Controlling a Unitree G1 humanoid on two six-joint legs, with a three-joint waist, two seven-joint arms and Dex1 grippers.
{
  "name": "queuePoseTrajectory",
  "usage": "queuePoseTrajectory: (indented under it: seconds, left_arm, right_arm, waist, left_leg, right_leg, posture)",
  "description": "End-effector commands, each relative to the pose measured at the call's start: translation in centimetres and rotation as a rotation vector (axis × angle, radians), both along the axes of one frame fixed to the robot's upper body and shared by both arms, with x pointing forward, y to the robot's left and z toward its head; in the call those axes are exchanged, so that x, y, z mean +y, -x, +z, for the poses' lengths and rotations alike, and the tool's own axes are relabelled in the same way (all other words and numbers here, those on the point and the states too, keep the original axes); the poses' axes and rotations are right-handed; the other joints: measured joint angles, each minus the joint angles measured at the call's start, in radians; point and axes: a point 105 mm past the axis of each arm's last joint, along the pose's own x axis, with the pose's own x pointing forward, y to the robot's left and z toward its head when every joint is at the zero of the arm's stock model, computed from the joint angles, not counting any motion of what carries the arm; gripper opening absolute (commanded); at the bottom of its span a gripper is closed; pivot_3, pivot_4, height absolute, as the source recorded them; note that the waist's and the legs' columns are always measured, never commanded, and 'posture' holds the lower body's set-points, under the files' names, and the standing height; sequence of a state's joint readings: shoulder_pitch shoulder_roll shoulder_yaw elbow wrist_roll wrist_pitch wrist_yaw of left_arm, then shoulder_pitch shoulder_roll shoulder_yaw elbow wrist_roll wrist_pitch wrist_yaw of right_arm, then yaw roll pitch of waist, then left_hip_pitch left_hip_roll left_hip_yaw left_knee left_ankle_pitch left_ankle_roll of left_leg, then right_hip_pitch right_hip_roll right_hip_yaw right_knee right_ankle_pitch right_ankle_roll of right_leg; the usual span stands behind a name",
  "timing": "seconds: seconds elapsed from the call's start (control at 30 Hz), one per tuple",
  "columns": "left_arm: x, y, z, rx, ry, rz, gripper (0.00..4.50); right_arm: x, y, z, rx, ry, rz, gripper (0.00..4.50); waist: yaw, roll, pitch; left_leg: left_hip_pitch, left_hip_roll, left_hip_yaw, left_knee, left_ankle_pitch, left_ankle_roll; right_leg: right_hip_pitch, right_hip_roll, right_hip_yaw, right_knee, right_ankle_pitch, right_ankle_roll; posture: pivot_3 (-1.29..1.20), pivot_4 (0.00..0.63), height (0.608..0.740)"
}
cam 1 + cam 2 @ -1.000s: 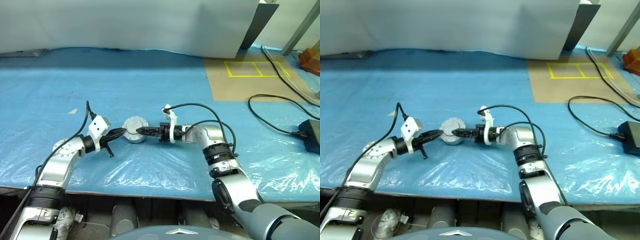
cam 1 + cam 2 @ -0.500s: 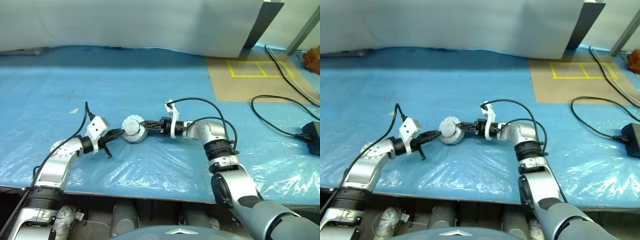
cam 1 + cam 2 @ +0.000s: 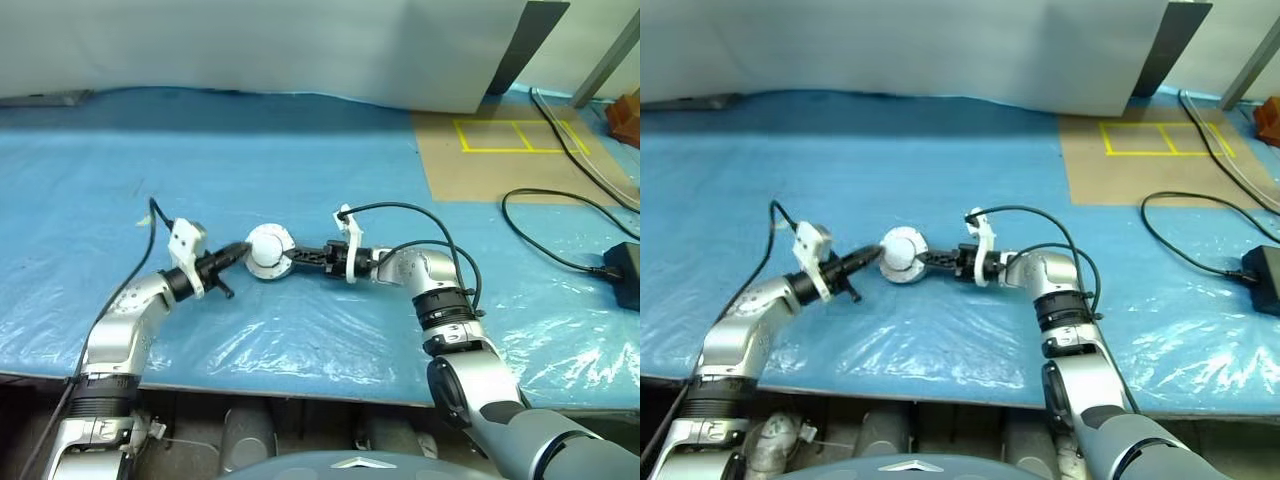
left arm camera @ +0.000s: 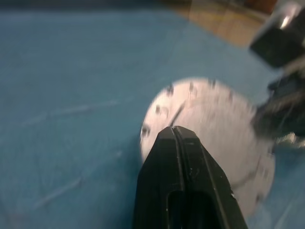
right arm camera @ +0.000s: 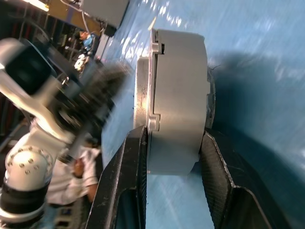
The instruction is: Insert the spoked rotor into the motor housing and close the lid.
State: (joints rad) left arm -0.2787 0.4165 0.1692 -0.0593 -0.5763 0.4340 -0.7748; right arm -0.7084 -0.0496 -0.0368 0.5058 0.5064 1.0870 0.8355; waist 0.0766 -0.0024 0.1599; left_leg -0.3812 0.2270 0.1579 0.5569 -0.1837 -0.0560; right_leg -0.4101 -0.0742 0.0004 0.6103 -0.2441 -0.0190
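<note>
The motor housing, a short silver-grey cylinder, is held nearly flat just above the blue sheet, clamped across its thickness by my right gripper. The light-grey lid sits on the housing's face and faces up, tilted a little toward my left arm. My left gripper is shut and empty. Its joined tip is at the lid's plain face, near the edge. I cannot tell whether it touches. The spoked rotor is out of view.
A blue plastic sheet covers the table. A brown board with yellow tape lies at the back right. Black cables and a black power brick lie at the right. The table's front edge runs below my arms.
My right gripper closed on the housing and tipped it up off the sheet. My left gripper rose and moved in toward the lid's face.
</note>
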Motion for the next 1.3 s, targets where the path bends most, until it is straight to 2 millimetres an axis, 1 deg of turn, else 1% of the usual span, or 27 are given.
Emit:
queuePoseTrajectory:
  seconds: [0.03,0.07,0.17,0.27,0.33,0.43,0.53,0.57,0.67,0.73,0.8,0.83,0.9,1.0,1.07,1.2,1.3]
  left_arm:
    - [1.1,0.4,5.6,-0.072,0.16,-0.015,0.0]
    - [1.7,0.4,5.4,-0.036,0.172,-0.01,0.0]
    - [3.1,0.9,4.2,0.085,0.233,0.005,0.0]
    - [5.0,1.0,3.0,0.187,0.333,0.064,0.0]
    - [6.4,1.3,2.1,0.248,0.423,0.099,0.0]
    - [7.1,2.1,1.6,0.295,0.507,0.097,0.0]
    - [7.4,2.9,2.0,0.301,0.636,0.069,0.61]
    - [7.3,3.1,2.3,0.294,0.675,0.06,0.9]
    - [7.1,3.3,2.5,0.296,0.793,0.061,1.98]
    - [7.0,3.4,2.6,0.297,0.845,0.058,2.67]
    - [6.2,3.7,2.7,0.312,0.865,0.037,3.35]
    - [4.8,3.9,2.3,0.361,0.857,-0.001,3.66]
    - [2.7,4.6,2.3,0.398,0.843,-0.075,3.66]
    - [1.3,5.0,3.4,0.372,0.873,-0.13,3.66]
    - [0.6,5.1,3.7,0.366,0.865,-0.143,3.66]
    - [-0.1,4.6,4.6,0.325,0.888,-0.138,3.66]
    - [-0.3,3.6,3.8,0.346,0.906,-0.114,3.66]
  right_arm:
    - [1.1,0.5,0.7,0.062,-0.056,0.038,1.18]
    - [1.1,0.5,0.9,0.069,-0.068,0.035,1.18]
    - [1.2,0.5,1.7,0.067,-0.109,0.039,1.18]
    - [1.0,0.4,3.0,0.073,-0.171,0.034,1.18]
    - [0.7,0.2,4.6,0.073,-0.248,0.031,1.18]
    - [0.1,-0.3,6.6,0.064,-0.329,0.015,1.18]
    - [-0.4,-1.0,8.5,0.035,-0.383,-0.007,1.18]
    - [-0.5,-1.2,9.3,0.032,-0.409,-0.015,1.18]
    - [-0.5,-1.4,11.7,0.007,-0.469,-0.003,1.18]
    - [-0.3,-1.3,12.5,-0.003,-0.482,0.006,1.18]
    - [-0.1,-1.2,13.1,-0.013,-0.487,0.013,1.18]
    - [-0.1,-1.3,13.2,-0.017,-0.482,0.013,1.18]
    - [-0.2,-1.5,13.3,-0.019,-0.476,0.009,1.18]
    - [-0.1,-1.3,14.0,-0.029,-0.478,0.029,1.18]
    - [0.1,-1.0,14.2,-0.033,-0.47,0.049,1.18]
    - [0.2,-0.8,14.0,-0.022,-0.453,0.061,1.18]
    - [0.4,-0.8,13.9,-0.019,-0.443,0.066,1.18]
  waist:
    - [-0.009,0.0,0.0]
    - [-0.014,0.001,-0.001]
    - [-0.021,0.002,-0.001]
    - [-0.007,0.0,0.0]
    - [-0.003,-0.001,0.001]
    - [0.004,-0.002,0.001]
    - [0.01,-0.001,0.001]
    - [0.014,-0.002,0.001]
    - [0.02,-0.001,0.001]
    - [0.02,-0.002,0.001]
    - [0.02,-0.002,0.001]
    - [0.02,-0.002,0.001]
    - [0.02,-0.002,0.001]
    - [0.022,-0.002,0.001]
    - [0.021,-0.002,0.001]
    - [0.02,-0.002,0.001]
    - [0.02,-0.002,0.001]
  left_leg:
    - [0.0,0.0,0.0,0.001,0.0,-0.001]
    - [0.001,-0.001,0.0,0.001,-0.002,-0.003]
    - [0.001,-0.002,0.0,-0.002,-0.003,-0.005]
    - [-0.003,-0.001,-0.002,-0.002,-0.003,-0.005]
    - [-0.006,-0.001,-0.004,0.0,-0.003,-0.006]
    - [-0.006,-0.001,-0.005,0.002,-0.003,-0.006]
    - [-0.005,-0.001,-0.005,0.005,-0.003,-0.006]
    - [-0.005,-0.001,-0.005,0.005,-0.003,-0.006]
    - [-0.005,0.0,-0.005,0.005,-0.003,-0.006]
    - [-0.005,-0.001,-0.005,0.005,-0.003,-0.006]
    - [-0.006,-0.001,-0.005,0.004,-0.003,-0.006]
    - [-0.006,-0.001,-0.005,0.004,-0.003,-0.006]
    - [-0.006,-0.001,-0.006,0.004,-0.003,-0.006]
    - [-0.008,-0.001,-0.007,0.004,-0.003,-0.006]
    - [-0.008,0.0,-0.008,0.005,-0.003,-0.006]
    - [-0.004,0.0,-0.008,0.006,-0.003,-0.006]
    - [-0.004,0.0,-0.008,0.006,-0.003,-0.006]
  right_leg:
    - [0.0,0.0,0.0,0.001,0.001,0.001]
    - [0.0,0.0,0.001,0.001,0.002,0.004]
    - [-0.001,0.001,0.001,-0.003,0.002,0.004]
    - [-0.001,0.001,-0.001,-0.004,0.002,0.005]
    - [-0.002,0.001,-0.002,-0.004,0.002,0.005]
    - [-0.002,0.001,-0.002,-0.002,0.003,0.005]
    - [-0.001,0.0,-0.002,0.0,0.003,0.005]
    - [-0.002,0.0,-0.002,0.0,0.003,0.005]
    - [-0.001,0.0,-0.002,0.001,0.003,0.005]
    - [-0.001,0.001,-0.002,0.0,0.003,0.005]
    - [-0.001,0.001,-0.002,-0.001,0.003,0.005]
    - [-0.001,0.001,-0.002,-0.001,0.003,0.005]
    - [-0.001,0.001,-0.002,-0.002,0.003,0.005]
    - [-0.001,0.001,-0.004,-0.002,0.003,0.005]
    - [-0.001,0.001,-0.005,-0.001,0.003,0.005]
    - [0.002,0.001,-0.005,-0.001,0.003,0.005]
    - [0.002,0.001,-0.004,-0.001,0.003,0.006]
  posture:
    - [0.0,0.15,0.74]
    - [0.0,0.15,0.74]
    - [0.0,0.15,0.74]
    - [0.0,0.15,0.74]
    - [0.0,0.15,0.74]
    - [0.0,0.15,0.74]
    - [0.0,0.15,0.74]
    - [0.0,0.15,0.74]
    - [0.0,0.15,0.74]
    - [0.0,0.15,0.74]
    - [0.0,0.15,0.74]
    - [0.0,0.15,0.74]
    - [0.0,0.15,0.74]
    - [0.0,0.15,0.74]
    - [0.0,0.15,0.74]
    - [0.0,0.15,0.74]
    - [0.0,0.15,0.74]
